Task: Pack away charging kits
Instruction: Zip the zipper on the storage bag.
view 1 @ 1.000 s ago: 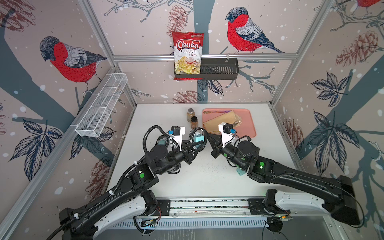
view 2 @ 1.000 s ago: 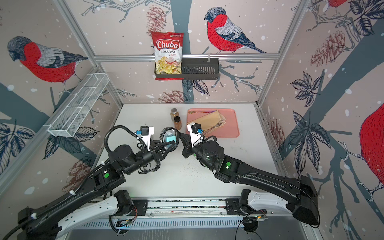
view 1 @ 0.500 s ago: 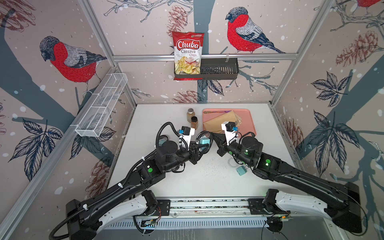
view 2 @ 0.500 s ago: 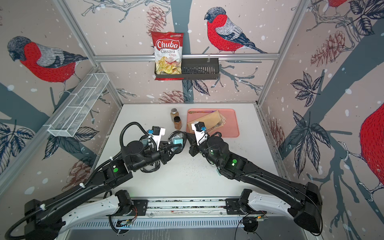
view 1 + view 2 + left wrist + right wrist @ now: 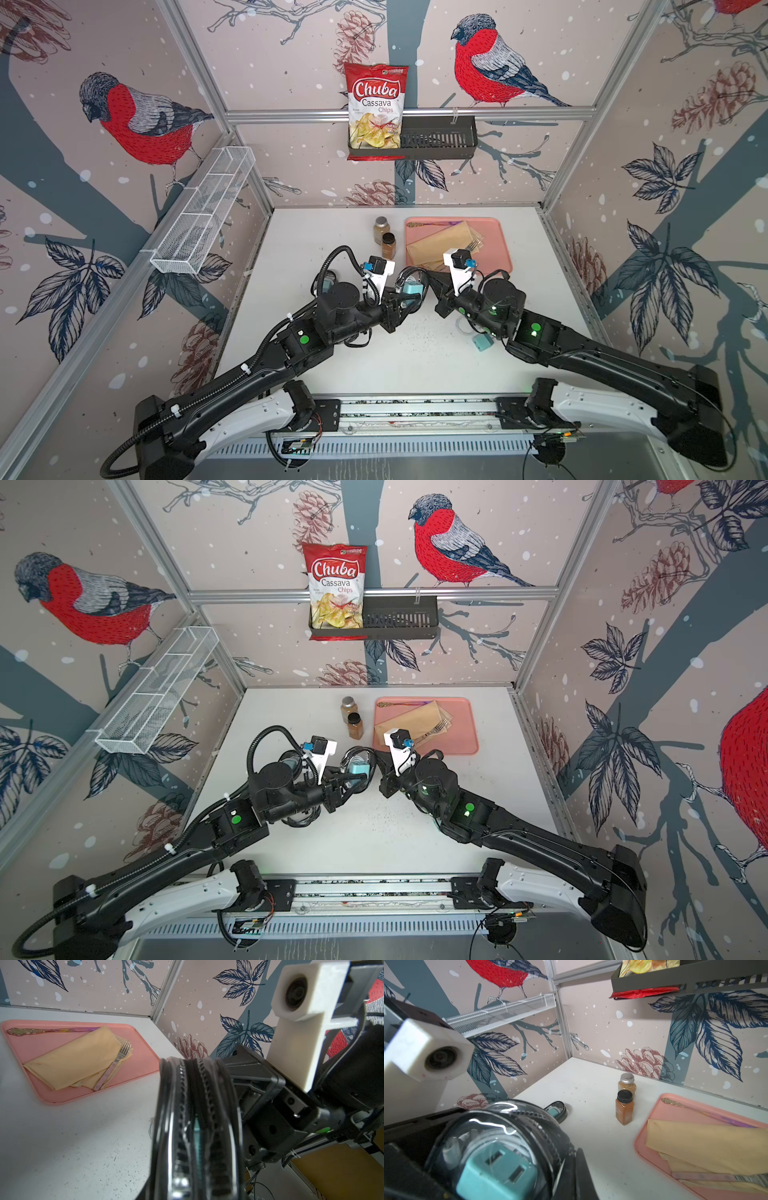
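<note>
The left claw [image 5: 404, 297] is clamping the clear case [image 5: 512, 1118], holding it above the middle of the table [image 5: 399, 357] with a teal charger [image 5: 496, 1169] inside. The right claw [image 5: 430, 284] is pressing its jaws together at the case's rim, perhaps pinching the zipper [image 5: 180, 1105].

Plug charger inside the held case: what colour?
Teal; the plug charger shows clearest in the right wrist view, through the clear case.

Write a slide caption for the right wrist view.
Teal charger inside a clear zip case up close; two spice jars and a pink tray behind.
</note>
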Controlling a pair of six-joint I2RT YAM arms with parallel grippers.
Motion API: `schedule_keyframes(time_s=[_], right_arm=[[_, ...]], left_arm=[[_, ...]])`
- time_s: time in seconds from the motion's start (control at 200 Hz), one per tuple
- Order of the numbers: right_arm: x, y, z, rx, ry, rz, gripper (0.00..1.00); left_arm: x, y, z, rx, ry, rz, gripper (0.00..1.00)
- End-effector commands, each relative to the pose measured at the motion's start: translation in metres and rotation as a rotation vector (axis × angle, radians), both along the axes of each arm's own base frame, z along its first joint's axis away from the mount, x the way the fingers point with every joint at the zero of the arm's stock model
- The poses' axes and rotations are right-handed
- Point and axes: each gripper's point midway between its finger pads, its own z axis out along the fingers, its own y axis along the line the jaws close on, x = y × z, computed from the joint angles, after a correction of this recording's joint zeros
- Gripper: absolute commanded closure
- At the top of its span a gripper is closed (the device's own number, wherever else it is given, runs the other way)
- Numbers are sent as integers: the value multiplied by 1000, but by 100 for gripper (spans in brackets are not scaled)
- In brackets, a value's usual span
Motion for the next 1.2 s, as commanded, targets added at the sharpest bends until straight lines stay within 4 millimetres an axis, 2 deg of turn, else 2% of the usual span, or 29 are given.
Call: schedule_keyframes(time_s=[0.0,0.105,0.185,0.285,0.485,0.6,0.715,0.896,1.066,1.196], right_arm=[[12,-23,61,289,-73,-175,100],[5,-22,62,344,-54,-173,100],[1,-24,63,383,-36,-178,100],[-1,-28,61,438,1,-178,100],[-3,-35,51,546,88,-182,100],[-7,-33,49,581,108,-162,100],[-12,-29,53,598,116,-144,100],[-18,-27,62,611,98,-131,100],[-20,-27,71,618,80,-121,100],[-24,-23,75,624,75,-95,100]], left_arm=[[-21,-4,-19,54,49,-112,75],[-16,-3,-6,-4,-4,-88,64],[-16,-3,7,-60,-46,-82,62],[-12,2,21,-116,-87,-51,54],[-13,12,50,-238,-168,-18,44],[-15,17,62,-303,-210,-8,36],[-6,23,62,-327,-219,54,29],[7,31,49,-345,-210,146,26],[7,30,41,-336,-210,143,20],[3,30,45,-367,-242,123,12]])
